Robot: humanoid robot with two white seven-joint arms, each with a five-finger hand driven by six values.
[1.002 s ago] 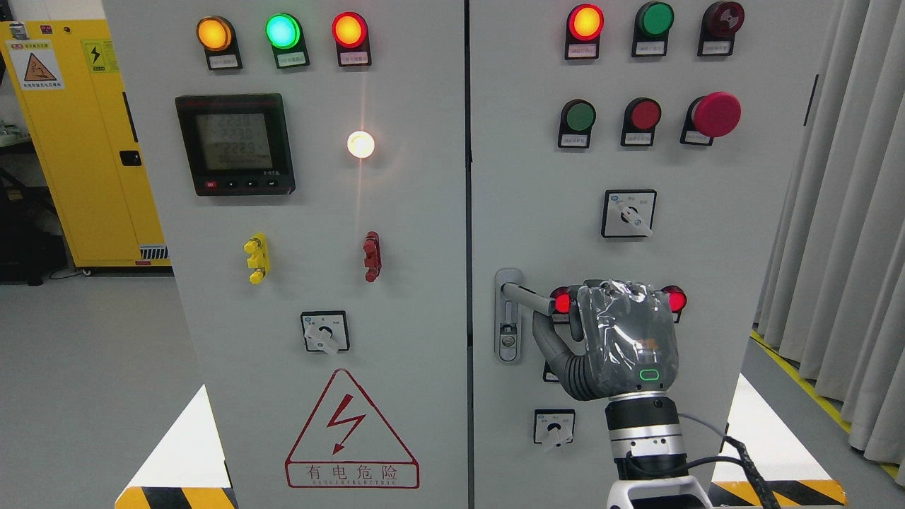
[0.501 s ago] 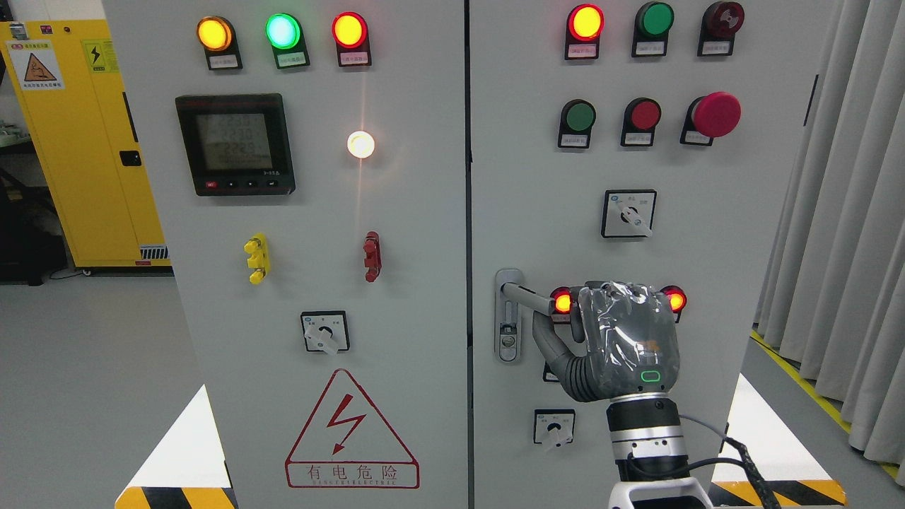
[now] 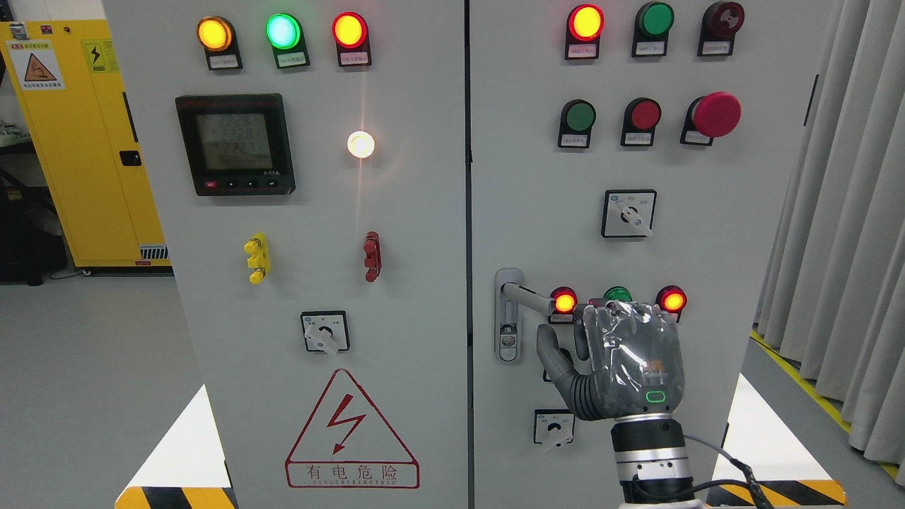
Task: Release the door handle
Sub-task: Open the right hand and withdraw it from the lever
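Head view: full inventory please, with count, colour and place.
cabinet doors: 2, grey, centre
top lamps: 6, amber, green, red left; red, green, dark red right
meter: 1, black, upper left door
white lamp: 1, lit, right of meter
terminal posts: 2, yellow and red, mid left door
selector switches: 3, black-framed, one left door, two right
warning triangle: 1, red, low left door
push buttons: 3, green, red, red mushroom, upper right door
door handle: 1, silver, right door's left edge
small lamps: 3, red, green, red, right of handle
yellow cabinet: 1, far left
curtain: 1, grey, far right
right hand: 1, grey, just below the handle's tip; contact unclear
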